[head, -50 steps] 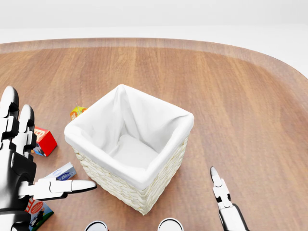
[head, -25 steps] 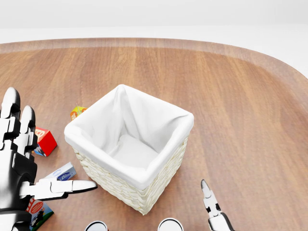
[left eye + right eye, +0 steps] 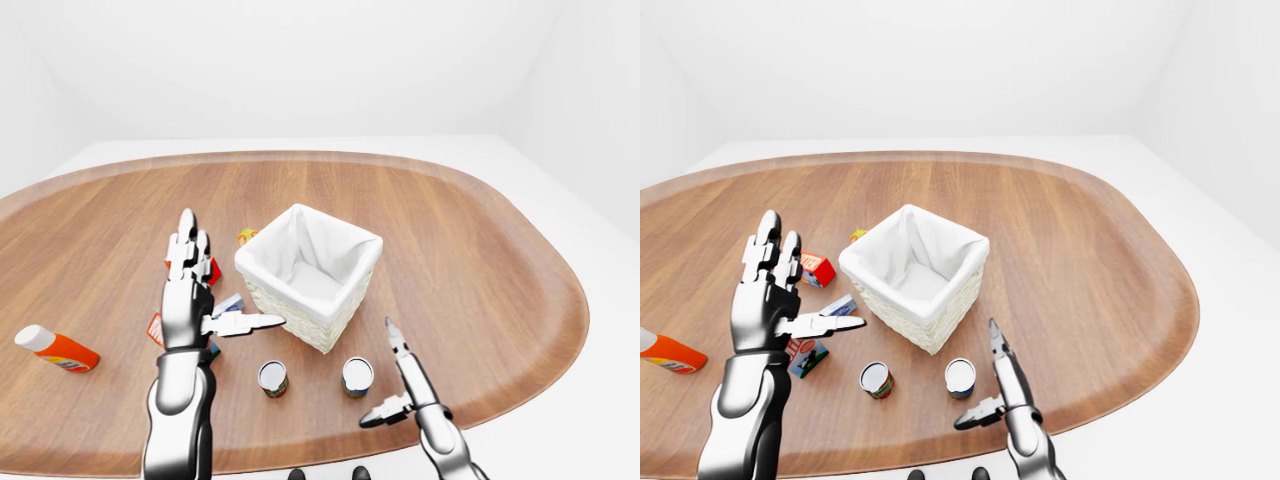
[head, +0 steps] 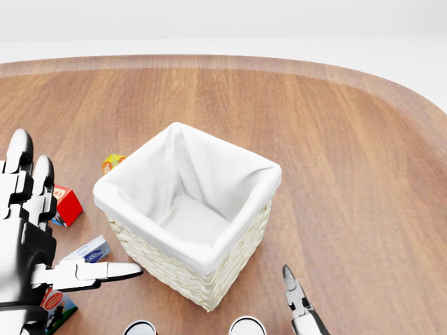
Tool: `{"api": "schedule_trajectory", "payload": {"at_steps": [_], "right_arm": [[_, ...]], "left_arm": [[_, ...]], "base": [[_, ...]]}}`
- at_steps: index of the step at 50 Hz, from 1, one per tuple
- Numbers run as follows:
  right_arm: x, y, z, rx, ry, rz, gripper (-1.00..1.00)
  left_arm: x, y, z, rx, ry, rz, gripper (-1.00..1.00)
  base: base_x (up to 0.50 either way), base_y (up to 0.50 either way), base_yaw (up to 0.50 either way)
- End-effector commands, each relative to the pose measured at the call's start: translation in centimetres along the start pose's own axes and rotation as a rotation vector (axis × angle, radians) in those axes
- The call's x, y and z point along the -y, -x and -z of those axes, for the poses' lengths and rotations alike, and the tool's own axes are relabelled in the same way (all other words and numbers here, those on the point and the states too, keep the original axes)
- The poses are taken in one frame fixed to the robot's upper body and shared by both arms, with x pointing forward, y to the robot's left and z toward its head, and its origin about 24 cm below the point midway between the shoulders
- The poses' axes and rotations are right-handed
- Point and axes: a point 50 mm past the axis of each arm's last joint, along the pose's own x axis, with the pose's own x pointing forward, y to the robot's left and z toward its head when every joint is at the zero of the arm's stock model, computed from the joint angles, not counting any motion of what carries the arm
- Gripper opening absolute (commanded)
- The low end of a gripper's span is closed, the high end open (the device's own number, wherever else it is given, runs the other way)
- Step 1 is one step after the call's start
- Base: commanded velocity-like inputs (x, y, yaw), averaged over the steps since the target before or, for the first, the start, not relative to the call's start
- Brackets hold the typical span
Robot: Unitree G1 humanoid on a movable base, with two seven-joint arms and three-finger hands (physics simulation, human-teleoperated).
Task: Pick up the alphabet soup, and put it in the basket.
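Two cans stood on the counter (image 3: 480, 230), just below the basket (image 3: 912, 275) in the eye views: one at left (image 3: 876, 380), one at right (image 3: 960, 377). Labels too small to read, so couldn't tell which was the soup can. Both upright, nobody touching them. Basket looked empty inside. Right hand (image 3: 996, 385) was near the right can, fingers spread, holding nothing. Left hand (image 3: 775, 295) hung open w/ fingers spread over small boxes (image 3: 817, 268). An orange bottle (image 3: 55, 348) lay well apart at left. Job not started yet: grab, lift, drop in all left.
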Motion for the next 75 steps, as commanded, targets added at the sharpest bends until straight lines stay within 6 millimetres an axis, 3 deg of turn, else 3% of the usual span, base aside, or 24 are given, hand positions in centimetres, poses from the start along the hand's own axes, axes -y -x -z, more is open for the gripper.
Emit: {"api": "schedule_trajectory", "payload": {"at_steps": [1,23,75], "right_arm": [[-0.3,-0.4,-0.2,0.003,0.011,-0.001,1.0],[-1.5,-0.6,-0.9,0.027,-0.001,-0.044,1.0],[-3.2,-2.0,0.2,-0.037,0.036,-0.141,1.0]], "left_arm": [[0.1,0.0,0.1,-0.002,-0.003,0.002,1.0],[0.0,-0.1,0.1,-0.002,-0.001,0.001,1.0],[0.1,-0.2,0.4,-0.007,-0.003,0.002,1.0]], "base": [[0.0,0.0,0.0],[0.0,0.0,0.0],[0.0,0.0,0.0]]}}
